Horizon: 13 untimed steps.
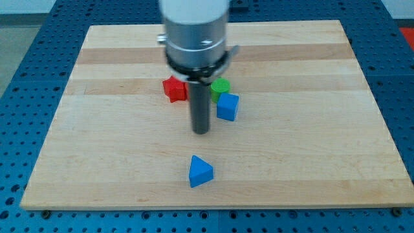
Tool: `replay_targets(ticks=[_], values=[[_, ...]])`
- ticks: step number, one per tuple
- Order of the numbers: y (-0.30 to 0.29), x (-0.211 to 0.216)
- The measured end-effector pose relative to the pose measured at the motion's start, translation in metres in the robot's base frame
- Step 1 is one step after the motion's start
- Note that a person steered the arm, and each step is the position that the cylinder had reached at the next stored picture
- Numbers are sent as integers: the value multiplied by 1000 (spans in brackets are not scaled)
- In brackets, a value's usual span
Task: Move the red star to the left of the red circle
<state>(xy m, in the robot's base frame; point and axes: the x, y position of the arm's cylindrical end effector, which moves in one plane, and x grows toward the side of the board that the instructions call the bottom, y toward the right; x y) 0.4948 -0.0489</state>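
On the wooden board [116, 168], a green round block [221, 85] sat just above a blue cube-like block [228, 107], with a blue triangular block [200, 171] well below. The red star [173, 88] lay at the rod's left, partly hidden. My tip [201, 131] stood upright between star and blue cube, touching neither; it had no jaws

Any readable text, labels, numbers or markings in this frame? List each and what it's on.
None readable.
wooden board: plain wood grain, no print.
red star, green block, blue block, blue triangle: no markings.
Rod and my tip, between the red star and blue block: dark, unlabelled.
Silver arm housing: blurred, no label discernible.
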Motion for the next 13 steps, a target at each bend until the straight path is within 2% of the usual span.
replay_targets(ticks=[2, 3, 4, 5, 7, 13], values=[[-97, -7], [-115, -45], [-116, -85], [-111, -107], [-85, -108], [-69, -106]])
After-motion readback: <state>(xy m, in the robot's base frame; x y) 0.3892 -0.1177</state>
